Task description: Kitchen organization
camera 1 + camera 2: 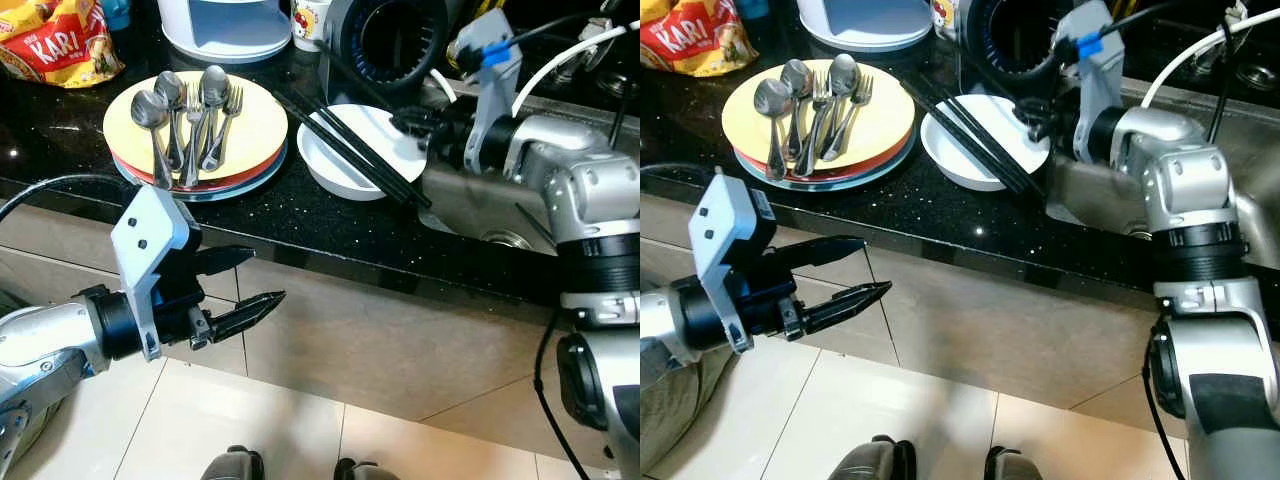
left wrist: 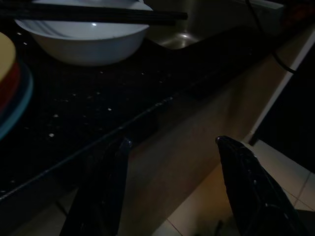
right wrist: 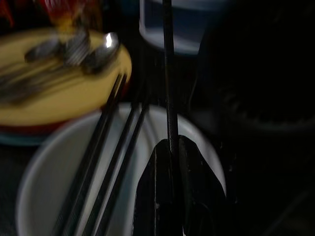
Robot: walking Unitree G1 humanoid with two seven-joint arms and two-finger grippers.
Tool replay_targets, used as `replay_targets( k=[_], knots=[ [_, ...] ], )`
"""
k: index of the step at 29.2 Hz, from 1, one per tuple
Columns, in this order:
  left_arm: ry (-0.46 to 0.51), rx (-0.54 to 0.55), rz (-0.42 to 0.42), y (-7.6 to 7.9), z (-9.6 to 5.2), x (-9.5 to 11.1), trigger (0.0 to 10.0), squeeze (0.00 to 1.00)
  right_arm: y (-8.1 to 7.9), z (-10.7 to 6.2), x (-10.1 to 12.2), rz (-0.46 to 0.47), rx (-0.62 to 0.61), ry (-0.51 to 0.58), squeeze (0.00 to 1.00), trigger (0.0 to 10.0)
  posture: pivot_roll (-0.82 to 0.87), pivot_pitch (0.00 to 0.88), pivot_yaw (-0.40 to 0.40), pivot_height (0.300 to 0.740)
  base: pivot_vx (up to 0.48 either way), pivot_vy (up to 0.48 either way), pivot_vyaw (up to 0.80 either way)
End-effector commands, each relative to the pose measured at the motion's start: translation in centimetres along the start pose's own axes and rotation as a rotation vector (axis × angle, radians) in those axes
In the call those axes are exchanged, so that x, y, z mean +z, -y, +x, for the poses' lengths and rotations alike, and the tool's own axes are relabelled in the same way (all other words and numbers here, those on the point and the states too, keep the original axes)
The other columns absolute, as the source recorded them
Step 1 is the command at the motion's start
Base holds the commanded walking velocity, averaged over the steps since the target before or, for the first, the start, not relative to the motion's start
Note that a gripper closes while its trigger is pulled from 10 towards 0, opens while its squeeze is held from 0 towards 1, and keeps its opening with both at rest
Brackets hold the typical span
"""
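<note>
Black chopsticks [image 1: 352, 148] lie across a white round bowl [image 1: 345, 175] on the dark speckled counter [image 1: 270, 225], where the right gripper [image 3: 172, 147] hovers over the bowl with its fingers pinched together on 1 thin black chopstick [image 3: 168, 73]. Beside the bowl, spoons and forks [image 1: 188, 118] rest on a yellow plate [image 1: 255, 125] atop a stack, while the left gripper [image 1: 245, 285] hangs in front of the counter edge, fingers apart.

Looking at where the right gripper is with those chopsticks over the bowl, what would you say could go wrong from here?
The right gripper is shut on a single black chopstick. Lifting it could drag the other chopsticks lying loose across the white bowl, and they may roll onto the counter or toward the sink.

The bowl sits near the counter edge, so a sideways tug might shift it.

The thin chopstick could slip or pivot between the fingers.

The left gripper is open, in front of the counter edge.
</note>
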State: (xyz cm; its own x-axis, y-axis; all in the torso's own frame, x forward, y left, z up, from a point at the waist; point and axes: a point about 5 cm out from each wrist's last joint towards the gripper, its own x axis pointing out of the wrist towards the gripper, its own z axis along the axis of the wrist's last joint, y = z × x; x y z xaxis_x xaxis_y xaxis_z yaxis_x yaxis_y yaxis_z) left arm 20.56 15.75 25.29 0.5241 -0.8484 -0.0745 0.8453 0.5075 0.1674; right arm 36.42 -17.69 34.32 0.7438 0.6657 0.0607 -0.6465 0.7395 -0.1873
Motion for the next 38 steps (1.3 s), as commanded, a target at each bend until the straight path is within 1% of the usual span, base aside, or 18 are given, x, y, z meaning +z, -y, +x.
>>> replay_targets(
  k=[1, 4, 6, 8, 11, 13, 14, 15, 20, 21, 22, 25, 27, 28, 29, 35, 36, 38],
  knots=[
    [0.011, -0.019, 0.011, 0.5, 0.1, 0.3, 10.0, 0.0, 0.3, -0.5, 0.8, 0.026, 0.003, 0.049, 0.0, 0.0, 0.15, 0.18, -0.071, 0.74, 0.0, 0.0, 0.0],
    [0.013, -0.016, 0.011, 0.4, 0.1, 0.3, 10.0, 0.0, 0.8, -0.9, 1.1, 0.046, -0.019, 0.077, 0.0, 0.0, 0.15, 0.181, -0.071, 0.74, 0.0, 0.0, 0.0],
    [0.014, -0.015, 0.012, 0.4, 0.1, 0.4, 10.0, 0.0, 1.3, -1.1, 1.0, 0.053, -0.052, 0.081, 0.0, 0.0, 0.15, 0.181, -0.071, 0.74, 0.0, 0.0, 0.0],
    [0.015, -0.009, 0.016, 0.4, 0.1, 0.4, 10.0, 0.0, 2.4, -1.8, 0.7, 0.066, -0.119, 0.078, 0.0, 0.0, 0.15, 0.182, -0.071, 0.74, 0.0, 0.0, 0.0],
    [0.013, 0.001, 0.022, 0.3, 0.0, 0.4, 10.0, 0.0, 3.1, -2.3, 0.4, 0.079, -0.165, 0.077, 0.0, 0.0, 0.15, 0.181, -0.073, 0.74, 0.0, 0.0, 0.0],
    [0.011, 0.02, 0.035, 0.0, -0.1, 0.6, 10.0, 0.0, 4.4, -3.2, -0.3, 0.097, -0.254, 0.059, 0.0, 0.0, 0.16, 0.181, -0.075, 0.74, 0.0, 0.0, 0.0],
    [0.011, 0.02, 0.035, 0.0, -0.1, 0.6, 10.0, 0.0, 4.4, -3.2, -0.3, 0.097, -0.254, 0.059, 0.0, 0.0, 0.16, 0.181, -0.075, 0.74, 0.0, 0.0, 0.0],
    [0.011, 0.03, 0.042, -0.1, -0.2, 0.7, 10.0, 0.0, 5.3, -4.0, -1.0, 0.099, -0.329, 0.03, 0.0, 0.0, 0.16, 0.181, -0.076, 0.74, 0.0, 0.0, 0.0],
    [0.014, 0.032, 0.045, -0.2, -0.3, 0.7, 10.0, 0.0, 6.2, -5.1, -2.1, 0.104, -0.421, -0.007, 0.0, 0.0, 0.16, 0.178, -0.077, 0.74, 0.0, 0.0, 0.0],
    [0.019, 0.029, 0.047, -0.1, -0.2, 0.8, 10.0, 0.0, 7.0, -6.1, -3.3, 0.11, -0.508, -0.048, 0.0, 0.0, 0.15, 0.172, -0.076, 0.74, 0.0, 0.0, 0.0],
    [0.02, 0.027, 0.047, -0.1, -0.1, 0.8, 10.0, 0.0, 7.3, -6.5, -3.8, 0.111, -0.538, -0.062, 0.0, 0.0, 0.15, 0.171, -0.076, 0.74, 0.0, 0.0, 0.0],
    [0.023, 0.023, 0.047, -0.1, 0.0, 0.8, 10.0, 0.0, 7.9, -7.2, -4.6, 0.128, -0.612, -0.078, 0.0, 0.0, 0.15, 0.169, -0.073, 0.74, 0.0, 0.0, 0.0],
    [0.023, 0.022, 0.047, -0.2, 0.0, 0.8, 10.0, 0.0, 8.0, -7.3, -4.8, 0.132, -0.628, -0.079, 0.0, 0.0, 0.15, 0.169, -0.073, 0.74, 0.0, 0.0, 0.0],
    [0.025, 0.014, 0.047, -0.1, 0.1, 0.8, 10.0, 0.0, 8.0, -7.6, -5.5, 0.115, -0.644, -0.114, 0.0, 3.7, 0.14, 0.166, -0.071, 0.74, 0.0, 0.0, 0.0],
    [0.025, 0.009, 0.047, -0.1, 0.2, 0.8, 10.0, 0.0, 7.9, -7.7, -5.9, 0.127, -0.643, -0.121, 0.0, 3.4, 0.14, 0.165, -0.068, 0.74, 0.0, 0.0, -0.79],
    [0.026, 0.001, 0.045, -0.2, 0.2, 0.8, 10.0, 0.0, 7.8, -7.8, -6.4, 0.153, -0.65, -0.117, 0.0, 3.5, 0.14, 0.167, -0.062, 0.74, 0.0, 0.0, -0.79],
    [0.026, 0.0, 0.045, -0.2, 0.2, 0.8, 10.0, 0.0, 7.9, -7.9, -6.4, 0.154, -0.659, -0.115, 0.0, 2.9, 0.14, 0.167, -0.061, 0.74, 0.0, 0.0, -0.8],
    [0.027, 0.0, 0.045, -0.2, 0.2, 0.8, 10.0, 0.0, 7.9, -7.9, -6.5, 0.154, -0.665, -0.114, 0.0, 2.9, 0.14, 0.167, -0.061, 0.74, 0.0, 0.0, -0.8]
  ],
)
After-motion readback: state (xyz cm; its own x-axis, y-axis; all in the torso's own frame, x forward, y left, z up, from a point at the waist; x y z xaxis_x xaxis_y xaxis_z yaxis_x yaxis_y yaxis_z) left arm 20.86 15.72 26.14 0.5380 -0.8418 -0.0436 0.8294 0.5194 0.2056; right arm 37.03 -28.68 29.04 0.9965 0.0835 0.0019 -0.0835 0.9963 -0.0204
